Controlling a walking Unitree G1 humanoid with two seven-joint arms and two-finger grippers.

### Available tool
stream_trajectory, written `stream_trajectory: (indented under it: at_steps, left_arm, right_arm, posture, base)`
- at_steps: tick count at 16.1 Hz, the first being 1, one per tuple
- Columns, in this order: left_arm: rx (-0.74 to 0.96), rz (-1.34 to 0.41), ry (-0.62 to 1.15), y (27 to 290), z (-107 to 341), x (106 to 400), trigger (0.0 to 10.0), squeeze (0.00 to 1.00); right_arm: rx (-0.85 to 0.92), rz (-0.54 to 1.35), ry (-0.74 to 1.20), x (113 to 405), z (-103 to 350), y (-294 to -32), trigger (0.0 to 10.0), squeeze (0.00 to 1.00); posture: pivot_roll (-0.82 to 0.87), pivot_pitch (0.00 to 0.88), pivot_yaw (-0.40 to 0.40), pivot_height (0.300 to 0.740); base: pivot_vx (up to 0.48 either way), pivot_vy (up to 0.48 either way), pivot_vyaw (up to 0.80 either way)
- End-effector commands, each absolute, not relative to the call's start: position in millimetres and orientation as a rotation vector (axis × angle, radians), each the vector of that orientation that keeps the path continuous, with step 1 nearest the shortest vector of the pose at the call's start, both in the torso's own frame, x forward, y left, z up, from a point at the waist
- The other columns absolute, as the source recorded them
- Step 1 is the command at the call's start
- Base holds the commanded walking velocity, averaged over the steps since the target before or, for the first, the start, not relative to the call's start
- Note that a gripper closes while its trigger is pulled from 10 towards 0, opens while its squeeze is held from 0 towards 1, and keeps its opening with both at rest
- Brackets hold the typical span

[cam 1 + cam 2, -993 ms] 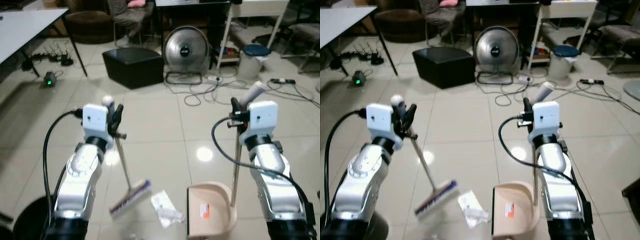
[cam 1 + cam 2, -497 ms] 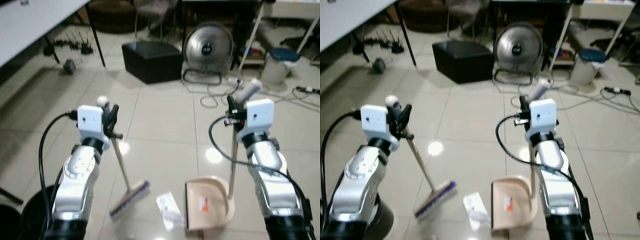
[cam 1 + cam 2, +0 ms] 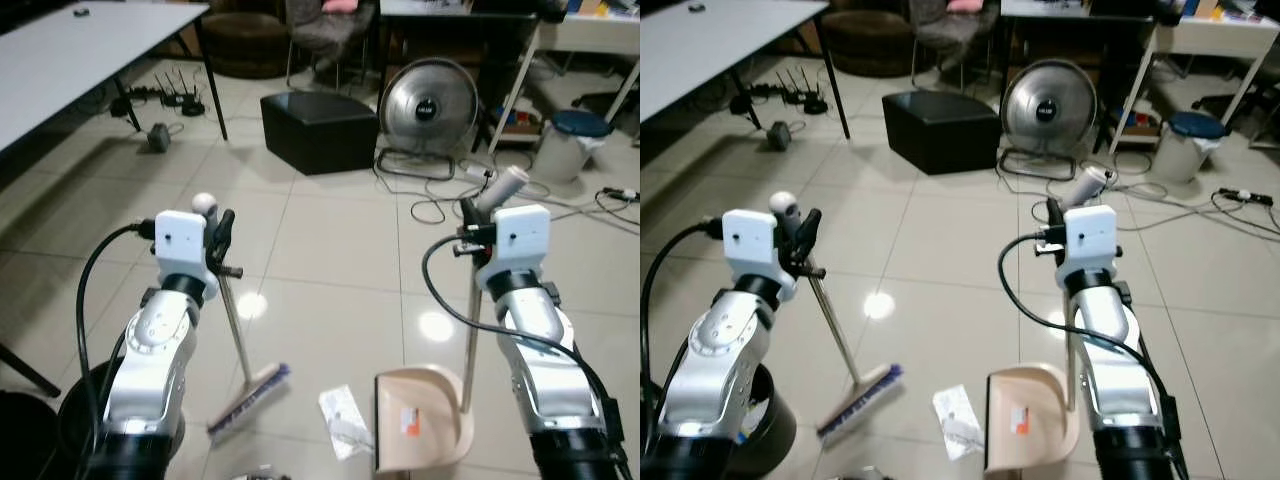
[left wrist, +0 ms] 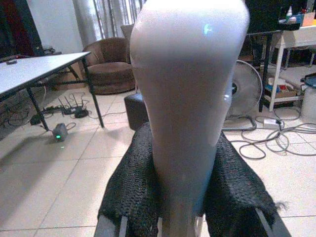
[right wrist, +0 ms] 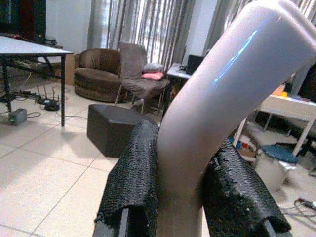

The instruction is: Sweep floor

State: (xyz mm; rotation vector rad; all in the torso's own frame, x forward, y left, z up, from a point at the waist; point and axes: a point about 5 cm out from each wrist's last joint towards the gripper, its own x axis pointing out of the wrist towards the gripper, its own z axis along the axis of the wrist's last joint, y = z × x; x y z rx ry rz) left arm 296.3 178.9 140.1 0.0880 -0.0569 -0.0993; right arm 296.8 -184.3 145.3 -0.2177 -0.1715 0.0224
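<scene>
since a second ago the head camera has turned left, so more of the left worktop (image 3: 90, 50) shows; both tools stay as they were. left tool (image 3: 222, 240) is clamped on the broom (image 3: 245, 395), right tool (image 3: 470, 225) on the dustpan (image 3: 420, 420) handle. sweep the wrapper (image 3: 343, 422) (just beside the pan) with short, low strokes. wrist views show the finger pads (image 4: 133, 182) hugging each handle.

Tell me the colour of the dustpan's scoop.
The dustpan scoop is pale beige-pink, with a small orange and white label inside. The left eye view shows it best.
</scene>
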Motion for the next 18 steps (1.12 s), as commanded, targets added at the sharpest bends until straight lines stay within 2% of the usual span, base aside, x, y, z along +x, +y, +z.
stream_trajectory:
  at_steps: [1,2,5,8,10,13,15,18]
  left_arm:
    - [0.074,-0.087,-0.131,177.9,155.1,306.0,10.0,0.00]
    - [0.048,-0.074,-0.136,176.2,156.8,313.0,10.0,0.00]
    - [0.048,-0.074,-0.129,169.4,158.6,330.1,10.0,0.00]
    - [0.057,-0.054,-0.143,166.7,158.3,337.6,10.0,0.00]
    - [0.028,-0.023,-0.197,165.1,161.3,343.2,10.0,0.00]
    - [-0.036,0.059,-0.228,168.9,160.9,346.1,10.0,0.00]
    - [-0.016,0.052,-0.244,167.2,158.3,349.2,10.0,0.00]
    - [0.010,0.081,-0.255,168.1,153.8,350.9,10.0,0.00]
  right_arm:
    - [-0.239,0.028,-0.220,303.0,154.1,-187.5,10.0,0.00]
    - [-0.240,0.033,-0.218,306.3,151.2,-188.1,10.0,0.00]
    - [-0.305,0.092,-0.198,312.8,135.1,-182.6,10.0,0.00]
    - [-0.377,0.101,-0.209,317.3,128.3,-185.5,10.0,0.00]
    - [-0.433,0.055,-0.255,323.4,133.6,-195.3,10.0,0.00]
    - [-0.500,0.052,-0.322,325.4,140.1,-196.7,10.0,0.00]
    - [-0.491,0.050,-0.350,331.6,141.0,-191.7,10.0,0.00]
    - [-0.472,0.047,-0.373,336.2,140.5,-185.0,10.0,0.00]
  posture:
    - [0.06,0.036,0.032,0.740]
    - [0.06,0.039,0.033,0.740]
    - [0.08,0.120,0.053,0.740]
    - [0.09,0.181,0.074,0.740]
    - [0.10,0.247,0.074,0.740]
    - [0.10,0.293,0.081,0.740]
    - [0.09,0.344,0.074,0.740]
    - [0.10,0.371,0.046,0.740]
  base:
    - [0.000,0.000,0.00]
    - [0.000,0.000,0.00]
    - [0.000,0.000,0.00]
    - [0.000,0.000,0.00]
    - [0.000,0.000,0.00]
    - [0.000,0.000,0.00]
    - [0.000,0.000,0.00]
    - [0.000,0.000,0.00]
